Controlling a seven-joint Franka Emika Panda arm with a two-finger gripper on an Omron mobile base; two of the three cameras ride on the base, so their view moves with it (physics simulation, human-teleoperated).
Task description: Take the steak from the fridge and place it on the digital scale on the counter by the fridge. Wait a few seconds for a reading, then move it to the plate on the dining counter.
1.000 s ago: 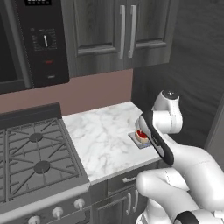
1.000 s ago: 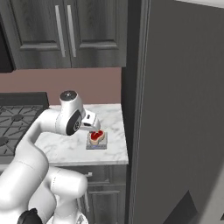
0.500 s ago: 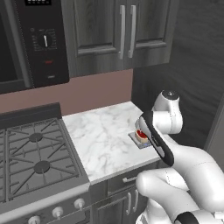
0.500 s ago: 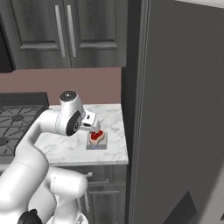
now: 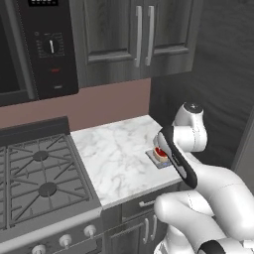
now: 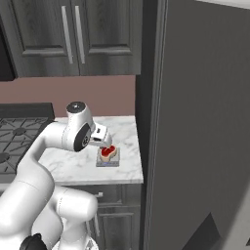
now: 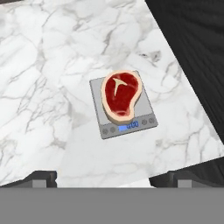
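Dark wood-grain cupboards (image 5: 134,39), dusky pink backsplash (image 5: 99,106), gas stove (image 5: 37,173) alongside.

Nothing shifts over the past second: the steak (image 7: 120,95) lies on the scale (image 7: 124,124), the gripper (image 7: 107,178) stays poised above, fingers spread, arm unmoved.

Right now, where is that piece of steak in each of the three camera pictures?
Left base view: the steak shows right of centre, partly behind the arm.
Right base view: the steak sits left of centre, near the counter's fridge end.
Hand view: the steak lies at centre.
Shared landmark: the digital scale under it.
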